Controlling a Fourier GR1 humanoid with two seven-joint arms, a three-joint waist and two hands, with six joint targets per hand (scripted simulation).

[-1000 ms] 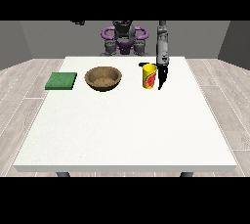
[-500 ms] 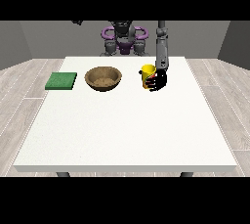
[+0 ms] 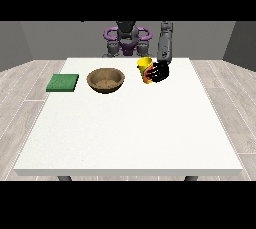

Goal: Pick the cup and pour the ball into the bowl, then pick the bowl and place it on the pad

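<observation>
Tilting a little toward the bowl, the yellow cup with a red mark on its side is off the table's far part, its open rim up; the ball cannot be made out inside it. The hand at the view's right has its black fingers curled round the cup's side. Just beside the cup, toward the view's left, the brown bowl sits upright on the white table, nothing visible in it. Farther left lies the flat green pad, apart from the bowl. The other hand does not show.
</observation>
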